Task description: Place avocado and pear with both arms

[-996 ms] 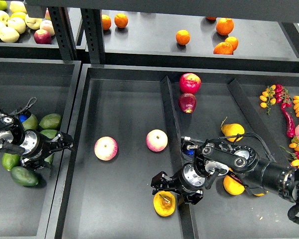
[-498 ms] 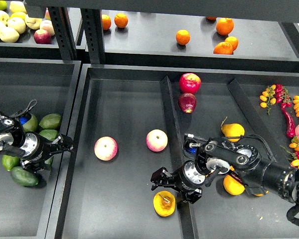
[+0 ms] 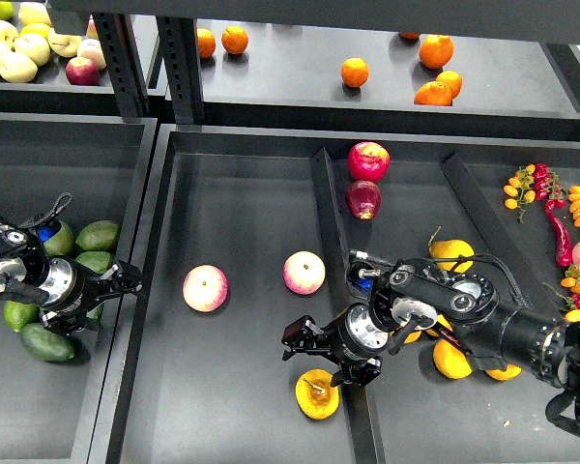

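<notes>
The pear point(image 3: 317, 394), yellow-orange with a dark blotch at its stem, lies on the middle tray's floor near the front, beside the divider. My right gripper point(image 3: 321, 354) hangs just above it, jaws open, not holding it. The dark green avocado point(image 3: 46, 341) lies in the left bin below my left arm, next to lighter green avocados point(image 3: 98, 235). My left gripper point(image 3: 126, 281) sits at the bin's right wall, up and right of the avocado. It looks open and empty.
Two pink-yellow apples point(image 3: 205, 288) point(image 3: 304, 273) lie on the middle tray point(image 3: 242, 193). Red apples point(image 3: 367, 161) and yellow fruits point(image 3: 451, 254) flank the divider point(image 3: 331, 222). Chillies and small tomatoes point(image 3: 559, 213) are at far right. Oranges point(image 3: 355, 72) sit on the back shelf.
My right gripper has shifted slightly left, still above the pear, which lies free below it. My left arm has barely moved.
</notes>
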Controlling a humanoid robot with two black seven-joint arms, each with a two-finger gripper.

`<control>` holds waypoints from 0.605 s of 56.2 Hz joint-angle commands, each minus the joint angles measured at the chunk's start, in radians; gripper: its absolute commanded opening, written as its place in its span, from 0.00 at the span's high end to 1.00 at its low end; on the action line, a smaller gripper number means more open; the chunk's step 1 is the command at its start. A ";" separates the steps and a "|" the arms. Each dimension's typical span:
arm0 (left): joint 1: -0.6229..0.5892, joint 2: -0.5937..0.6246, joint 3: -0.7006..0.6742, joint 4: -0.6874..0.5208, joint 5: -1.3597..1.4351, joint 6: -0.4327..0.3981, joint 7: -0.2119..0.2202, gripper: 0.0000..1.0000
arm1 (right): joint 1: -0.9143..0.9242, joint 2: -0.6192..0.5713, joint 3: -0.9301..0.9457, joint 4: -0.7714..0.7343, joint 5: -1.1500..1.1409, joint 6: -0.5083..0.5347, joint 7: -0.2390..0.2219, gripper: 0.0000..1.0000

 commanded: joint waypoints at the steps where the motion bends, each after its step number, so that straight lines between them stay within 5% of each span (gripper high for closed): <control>1: 0.000 0.000 0.000 0.000 0.000 0.000 0.000 0.00 | 0.001 -0.006 0.000 -0.006 0.005 0.000 0.000 0.00; 34: 0.000 -0.008 -0.002 0.003 0.000 0.000 0.000 0.00 | -0.010 -0.017 -0.008 0.003 0.018 0.000 0.000 0.00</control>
